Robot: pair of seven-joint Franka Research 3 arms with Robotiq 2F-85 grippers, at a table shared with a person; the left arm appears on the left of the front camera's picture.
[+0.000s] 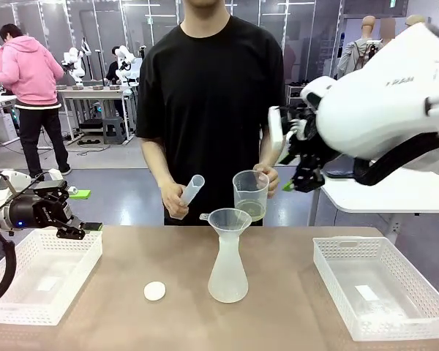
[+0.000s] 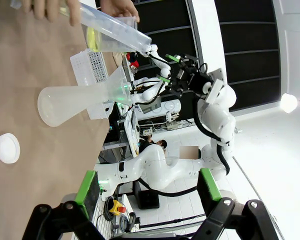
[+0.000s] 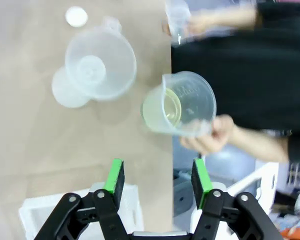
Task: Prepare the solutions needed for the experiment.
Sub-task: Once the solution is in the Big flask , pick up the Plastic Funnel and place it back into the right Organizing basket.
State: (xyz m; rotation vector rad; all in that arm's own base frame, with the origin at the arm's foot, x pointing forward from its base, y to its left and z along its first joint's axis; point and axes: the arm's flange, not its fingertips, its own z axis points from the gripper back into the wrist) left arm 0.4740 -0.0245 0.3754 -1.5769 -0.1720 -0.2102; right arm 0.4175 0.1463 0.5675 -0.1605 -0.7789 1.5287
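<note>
The solutions show as a shallow pale yellow layer (image 1: 252,210) in a clear beaker (image 1: 250,191) that the person's hand holds above the table's far edge. Their other hand holds a clear measuring tube (image 1: 187,194). A frosted conical flask (image 1: 227,272) with a funnel (image 1: 230,219) in its neck stands mid-table. My right gripper (image 1: 304,178) hangs open in the air beside the beaker. In the right wrist view it (image 3: 157,182) looks down on the yellow liquid (image 3: 155,111) and funnel (image 3: 97,67). My left gripper (image 1: 74,231) is open over the left basket, fingers (image 2: 87,192) empty.
A white round cap (image 1: 154,291) lies on the table left of the flask. White mesh baskets stand at the left (image 1: 40,289) and at the right (image 1: 384,292). The person stands at the far side, behind the flask.
</note>
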